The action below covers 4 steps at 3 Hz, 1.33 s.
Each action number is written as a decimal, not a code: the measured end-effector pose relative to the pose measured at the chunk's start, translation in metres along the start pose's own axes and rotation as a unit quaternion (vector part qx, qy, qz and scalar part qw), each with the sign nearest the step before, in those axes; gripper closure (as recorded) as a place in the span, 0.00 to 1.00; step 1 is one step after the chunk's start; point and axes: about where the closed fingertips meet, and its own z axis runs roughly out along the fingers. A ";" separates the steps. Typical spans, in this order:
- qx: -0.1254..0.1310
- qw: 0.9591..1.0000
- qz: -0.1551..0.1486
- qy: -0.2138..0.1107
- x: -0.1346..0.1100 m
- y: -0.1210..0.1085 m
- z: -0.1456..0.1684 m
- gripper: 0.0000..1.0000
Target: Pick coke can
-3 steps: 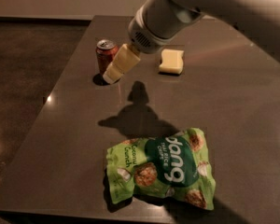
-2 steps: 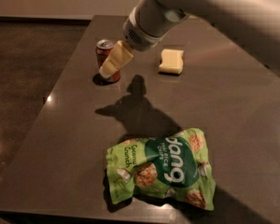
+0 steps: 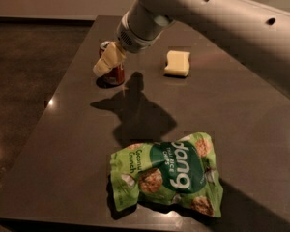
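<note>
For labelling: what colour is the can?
The coke can is red, camera view; end effector at it.

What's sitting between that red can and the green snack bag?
Nothing but bare tabletop and the arm's shadow, in the camera view. The pincer is up at the coke can, away from the green bag.

1. The gripper [image 3: 108, 62] hangs over the far left part of the dark table [image 3: 58, 149], overlapping the coke can [image 3: 118, 74]; whether they touch cannot be told.
2. The can stands upright, its silver top showing behind the gripper.
3. A pale yellow block [image 3: 178, 63] lies farther right, apart from the can.
4. A green chip bag [image 3: 166, 175] lies flat near the front edge, well apart from both.
</note>
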 end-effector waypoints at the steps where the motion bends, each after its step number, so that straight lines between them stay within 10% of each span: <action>1: 0.003 1.000 0.013 -0.008 -0.005 0.000 0.013 0.00; 3: 0.006 0.999 0.027 -0.024 -0.019 -0.002 0.032 0.00; 4: 0.005 0.999 0.032 -0.024 -0.021 -0.005 0.037 0.16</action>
